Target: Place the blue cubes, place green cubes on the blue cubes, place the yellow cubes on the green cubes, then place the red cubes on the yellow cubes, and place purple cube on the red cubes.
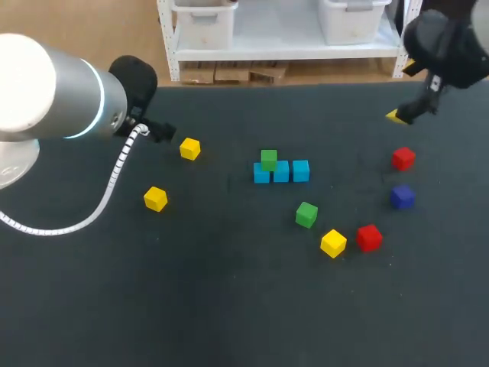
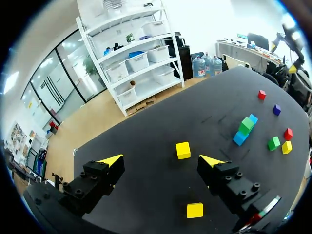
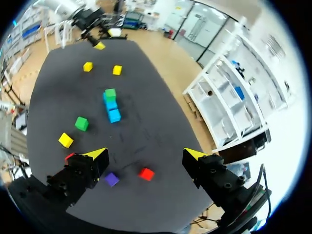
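Your left hand (image 2: 161, 162) hangs with its fingers wide apart, holding nothing, over the left part of the desk (image 1: 229, 306). One yellow cube (image 2: 183, 150) lies just ahead of it, in line with the gap between the fingers. A second yellow cube (image 2: 195, 210) lies under the hand, nearer the wrist. Neither is touched.

Your right hand (image 3: 145, 155) is also spread and holds nothing. It hangs near the desk's far edge on the right side, and that edge runs close beside it. A red cube (image 3: 146, 173) lies under the gap between its fingers, and the purple cube (image 3: 111, 179) sits close to one finger.

The blue cubes (image 1: 281, 171) stand three in a row, with small gaps between them, near the middle of the black desk and between your two hands. One green cube (image 1: 268, 159) sits across the two blue cubes nearest your left hand. A loose green cube (image 1: 306, 214), a third yellow cube (image 1: 333, 243) and a second red cube (image 1: 369, 237) lie apart from one another on the near side of the row, nearer to you than your right hand.
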### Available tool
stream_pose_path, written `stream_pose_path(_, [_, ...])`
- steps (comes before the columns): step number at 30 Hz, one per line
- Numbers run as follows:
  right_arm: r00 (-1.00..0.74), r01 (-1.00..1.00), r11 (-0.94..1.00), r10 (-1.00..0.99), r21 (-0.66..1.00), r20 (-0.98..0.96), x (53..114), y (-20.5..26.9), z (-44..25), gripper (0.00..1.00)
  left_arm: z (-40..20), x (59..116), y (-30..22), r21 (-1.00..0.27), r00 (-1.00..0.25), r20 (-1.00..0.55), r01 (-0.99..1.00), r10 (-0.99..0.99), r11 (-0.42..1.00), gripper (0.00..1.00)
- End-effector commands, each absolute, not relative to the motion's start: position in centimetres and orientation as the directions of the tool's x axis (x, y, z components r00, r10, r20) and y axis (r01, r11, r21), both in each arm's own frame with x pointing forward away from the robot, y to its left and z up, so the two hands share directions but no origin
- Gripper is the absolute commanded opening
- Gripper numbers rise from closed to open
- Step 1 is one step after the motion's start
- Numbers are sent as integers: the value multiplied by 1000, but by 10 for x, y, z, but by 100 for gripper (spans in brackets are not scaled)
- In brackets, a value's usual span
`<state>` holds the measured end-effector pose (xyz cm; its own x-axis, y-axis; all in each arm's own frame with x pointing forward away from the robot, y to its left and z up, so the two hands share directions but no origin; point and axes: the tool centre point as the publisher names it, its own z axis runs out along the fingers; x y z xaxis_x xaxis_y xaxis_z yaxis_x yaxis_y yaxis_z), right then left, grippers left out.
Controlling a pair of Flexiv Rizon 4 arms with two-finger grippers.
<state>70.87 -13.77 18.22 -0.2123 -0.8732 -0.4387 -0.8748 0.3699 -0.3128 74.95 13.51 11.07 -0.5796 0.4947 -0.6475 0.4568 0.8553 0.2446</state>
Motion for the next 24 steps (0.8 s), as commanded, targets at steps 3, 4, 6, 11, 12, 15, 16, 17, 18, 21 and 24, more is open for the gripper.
stream_pose_path(3, [-185,-923,254,-951,-290,-246,708,-106,185,100,111,751,136,243,-579,-646,461,496,854,100])
stream_pose_path(4, [-169,-930,234,-957,-283,-236,707,-101,185,100,111,751,136,243,-579,-646,461,496,854,100])
stream_pose_path(6, [-144,-942,208,-959,-263,-245,706,-94,184,100,111,751,136,243,-579,-646,461,496,854,100])
stream_pose_path(11, [-154,-966,211,-933,-147,-325,703,-80,185,100,111,751,136,243,-579,-646,461,496,854,100])
stream_pose_path(12, [-167,-968,219,-927,-122,-336,702,-77,185,100,111,751,136,243,-579,-646,461,496,854,100])
stream_pose_path(15, [-179,-971,220,-926,-91,-334,695,-68,181,100,111,751,136,243,-579,-646,461,496,854,100])
stream_pose_path(16, [-182,-972,219,-927,-81,-327,692,-65,180,100,111,751,136,243,-579,-646,461,496,854,100])
stream_pose_path(17, [-184,-974,217,-927,-65,-328,689,-62,178,100,111,751,136,243,-579,-646,461,496,854,100])
stream_pose_path(18, [-187,-974,217,-925,-57,-330,686,-59,176,100,111,751,136,243,-579,-646,461,496,854,100])
stream_pose_path(21, [-203,-975,221,-925,-21,-320,678,-52,169,100,111,751,136,243,-579,-646,461,496,854,100])
stream_pose_path(24, [-221,-973,231,-926,1,-305,670,-46,160,100,111,751,136,243,-579,-646,461,496,854,100])
